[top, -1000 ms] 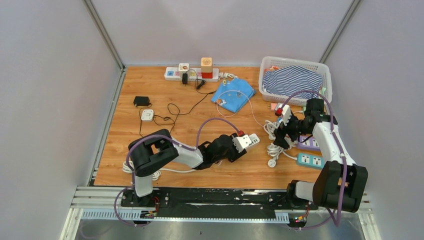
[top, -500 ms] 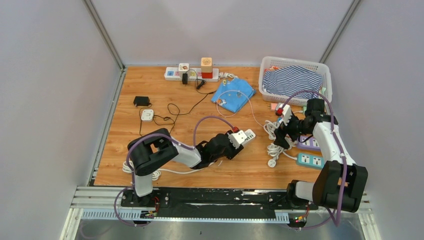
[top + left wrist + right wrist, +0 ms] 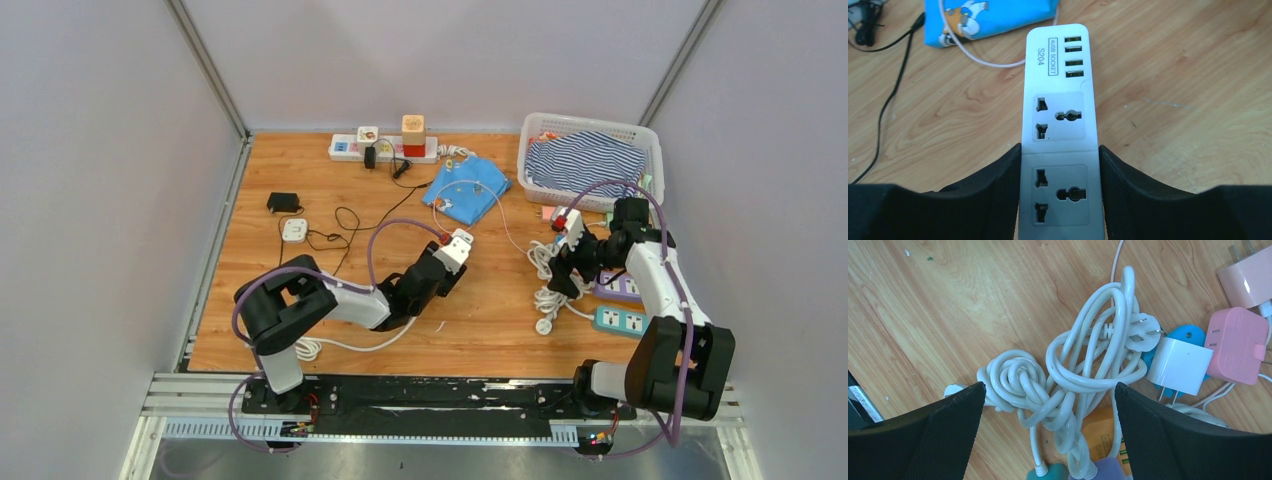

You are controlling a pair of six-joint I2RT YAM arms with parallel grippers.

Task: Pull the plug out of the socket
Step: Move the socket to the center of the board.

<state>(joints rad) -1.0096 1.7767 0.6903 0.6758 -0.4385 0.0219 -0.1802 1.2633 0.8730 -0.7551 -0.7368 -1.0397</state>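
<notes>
Fingers (image 3: 993,190) of your left gripper (image 3: 1058,152) clamp the white socket strip (image 3: 1058,75), which sticks out toward 12 o'clock, while your right gripper (image 3: 1048,387) gapes over the cable tangle (image 3: 1015,377).

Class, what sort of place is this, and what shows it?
Probably a robot lab test cell: a wooden table boxed in by grey panels, left arm and right arm bolted at its near edge, and staged props such as a white power strip and a laundry basket.

The left arm (image 3: 350,305) and right arm (image 3: 655,275) pair black joints with white shells. Purple cables (image 3: 400,223) loop along each, and the fingers (image 3: 983,200) are black and textured.
</notes>
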